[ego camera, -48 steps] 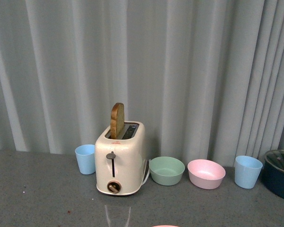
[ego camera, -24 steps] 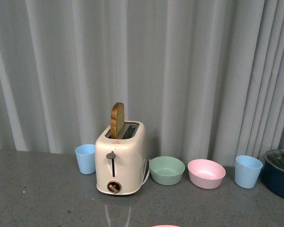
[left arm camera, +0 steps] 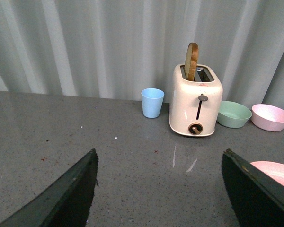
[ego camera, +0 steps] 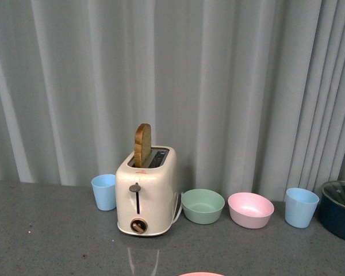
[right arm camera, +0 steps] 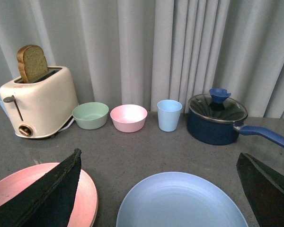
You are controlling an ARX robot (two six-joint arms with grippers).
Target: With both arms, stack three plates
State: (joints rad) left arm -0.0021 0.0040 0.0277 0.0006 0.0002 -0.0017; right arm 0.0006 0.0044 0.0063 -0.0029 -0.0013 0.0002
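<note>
The pink plate (right arm camera: 19, 191) lies flat on the grey counter, with the light blue plate (right arm camera: 180, 201) beside it. My right gripper (right arm camera: 158, 153) is open and empty above the blue plate's far rim, and one finger overlaps the pink plate. My left gripper (left arm camera: 159, 152) is open and empty over bare counter, with the pink plate (left arm camera: 277, 171) just beyond one finger. In the front view only a sliver of the pink plate (ego camera: 200, 274) shows at the bottom edge, and neither arm shows. The cream-beige plate is out of view.
Along the curtain stand a light blue cup (ego camera: 104, 192), a cream toaster (ego camera: 146, 192) holding a bread slice, a green bowl (ego camera: 202, 206), a pink bowl (ego camera: 250, 210) and a second blue cup (ego camera: 301, 207). A dark blue lidded pot (right arm camera: 217, 118) has its handle (right arm camera: 267, 136) pointing outward.
In the front view the whole scene sits a few pixels higher, and slightly more of the pink plate's rim shows at the bottom edge. Nothing else has moved.
</note>
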